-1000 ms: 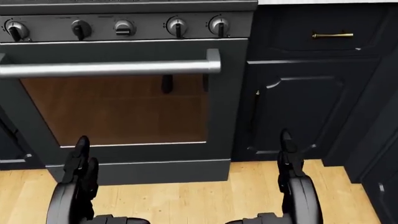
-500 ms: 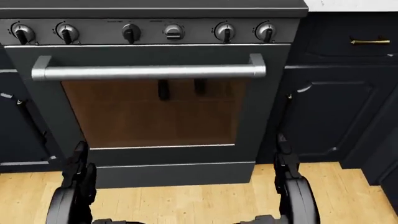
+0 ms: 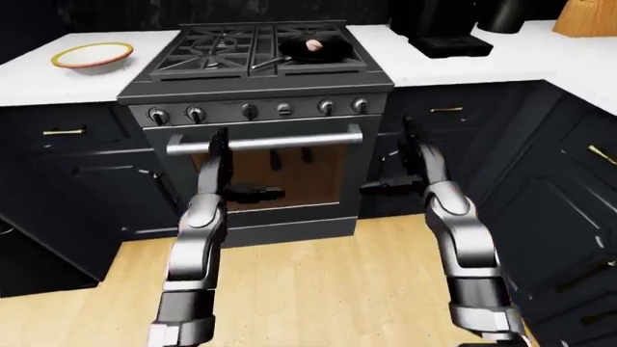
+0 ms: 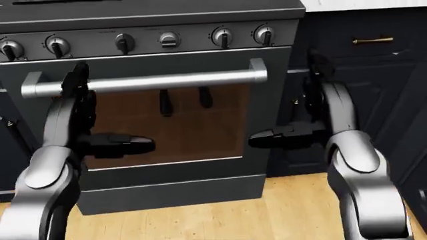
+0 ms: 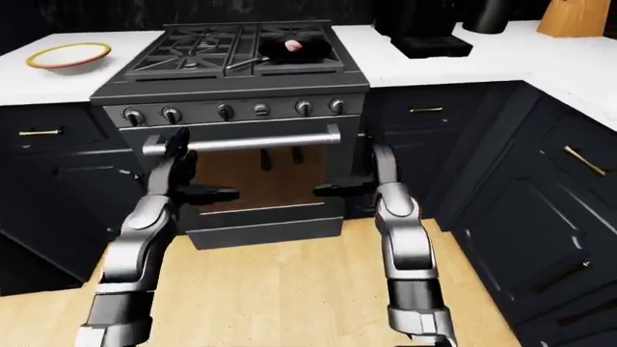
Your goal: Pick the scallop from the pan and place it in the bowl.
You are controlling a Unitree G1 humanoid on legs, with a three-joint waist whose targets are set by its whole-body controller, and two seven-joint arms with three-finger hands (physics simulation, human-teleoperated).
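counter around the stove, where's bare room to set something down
The white counter left of the stove is bare between the bowl and the stove's edge. To the right, a bare stretch runs below the black appliance. The burner top is crowded by the pan holding the scallop.

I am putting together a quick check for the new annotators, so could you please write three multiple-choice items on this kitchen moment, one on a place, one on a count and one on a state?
1. Where does the scallop lie?
A. in the pan on the stove
B. in the bowl
C. on the floor

2. How many knobs does the stove's panel show in the left-eye view?
A. two
B. six
C. nine

3. How are the hands?
A. both open, empty
B. left shut on the pan
C. right shut on the oven handle

Key: 1 A, it is pink in the dark pan; the bowl sits left on the counter. 2 B, six round knobs. 3 A, the left hand and right hand hold nothing.
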